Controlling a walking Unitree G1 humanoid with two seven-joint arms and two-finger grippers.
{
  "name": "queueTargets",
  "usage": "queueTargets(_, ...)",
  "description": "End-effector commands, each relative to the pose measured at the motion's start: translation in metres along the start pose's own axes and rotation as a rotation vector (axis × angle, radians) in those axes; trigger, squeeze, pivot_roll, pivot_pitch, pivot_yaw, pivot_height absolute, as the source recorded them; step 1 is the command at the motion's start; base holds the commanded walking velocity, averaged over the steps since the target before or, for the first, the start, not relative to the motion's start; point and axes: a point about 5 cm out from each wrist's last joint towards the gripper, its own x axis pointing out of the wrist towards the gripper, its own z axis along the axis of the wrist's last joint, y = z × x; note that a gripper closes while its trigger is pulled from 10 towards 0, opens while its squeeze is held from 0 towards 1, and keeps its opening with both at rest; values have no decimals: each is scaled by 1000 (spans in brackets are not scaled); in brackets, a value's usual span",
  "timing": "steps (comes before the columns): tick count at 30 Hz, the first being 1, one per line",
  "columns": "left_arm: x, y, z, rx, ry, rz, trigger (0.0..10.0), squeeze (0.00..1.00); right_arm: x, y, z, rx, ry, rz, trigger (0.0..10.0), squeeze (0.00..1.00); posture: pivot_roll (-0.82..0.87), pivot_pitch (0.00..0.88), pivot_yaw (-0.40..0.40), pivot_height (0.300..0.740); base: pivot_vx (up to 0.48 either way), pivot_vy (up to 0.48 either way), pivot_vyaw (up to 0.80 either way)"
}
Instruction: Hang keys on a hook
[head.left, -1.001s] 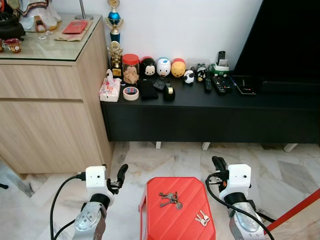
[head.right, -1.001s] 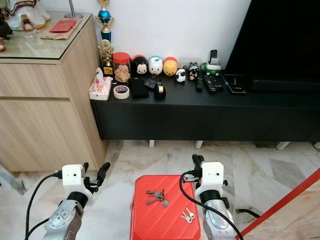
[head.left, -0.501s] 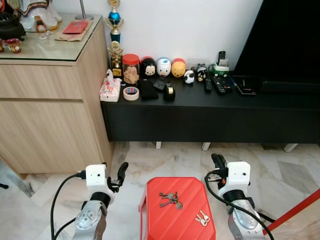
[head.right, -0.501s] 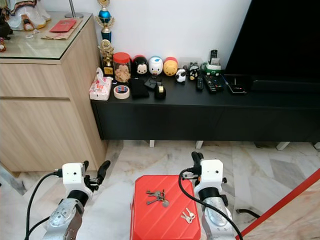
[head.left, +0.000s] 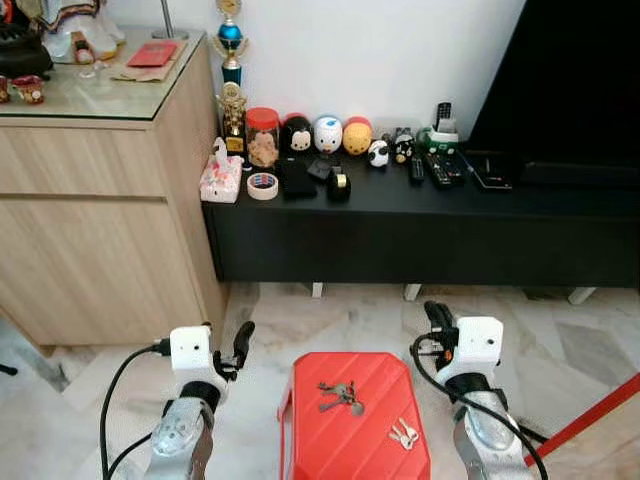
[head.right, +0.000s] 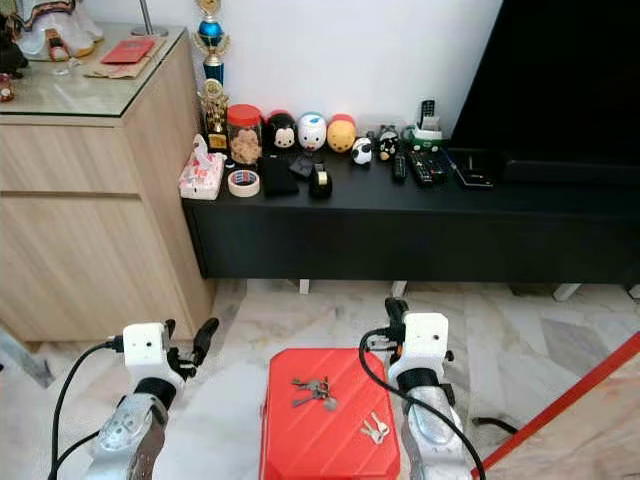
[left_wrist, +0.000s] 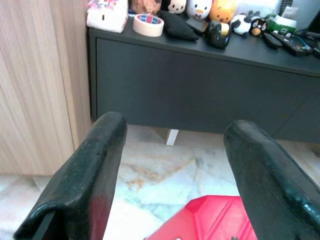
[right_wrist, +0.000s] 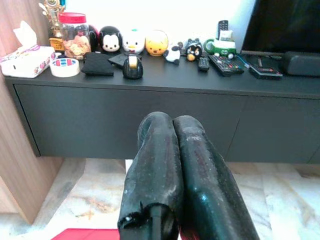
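So straight ahead of both grippers there's a long low black TV console (head.left: 420, 235) against the white wall, and off past the left gripper stands a light wood cabinet with a glass top (head.left: 100, 190). On the marble floor, right between the two grippers, sits a red plastic stool (head.left: 358, 420), closer to the robot than either set of fingertips. The left gripper (left_wrist: 172, 165) hovers beside the stool's left edge with its two black fingers (left_wrist: 90, 170) spread wide apart, nothing between them. The right gripper (right_wrist: 174, 165) hangs just off the stool's right edge with its fingers pressed flat together, holding nothing. The task stuff is on the stool top: a dark bunch of keys on a ring (head.left: 340, 396) lying near the middle, a bit nearer the left gripper's side than the right's, and a smaller pale silver pair of keys (head.left: 403, 434) toward the right gripper, just inside the stool's edge below its wrist. Neither bunch is touched by a finger. On the console ahead of the left gripper is a roll of tape (head.left: 262, 186) next to a pink tissue pack (head.left: 220, 175).
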Motion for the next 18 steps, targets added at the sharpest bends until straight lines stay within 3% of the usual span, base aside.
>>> queueTargets(1, 1, -1, 5, 9, -16, -10, 10000, 0, -1, -4, -5, 19, 23, -33, 10000, 0, 26, 32, -84, 656, 0, 0, 0)
queueTargets(13, 2, 2, 8, 29, -13, -18, 10000, 0, 1, -11, -11, 54, 53, -122, 10000, 0, 29, 49, -62, 641, 0, 0, 0)
queueTargets(18, 2, 1, 7, 32, -4, -24, 10000, 0, 4, -16, -23, 90, 153, -160, 10000, 0, 26, 50, -59, 641, 0, 0, 0)
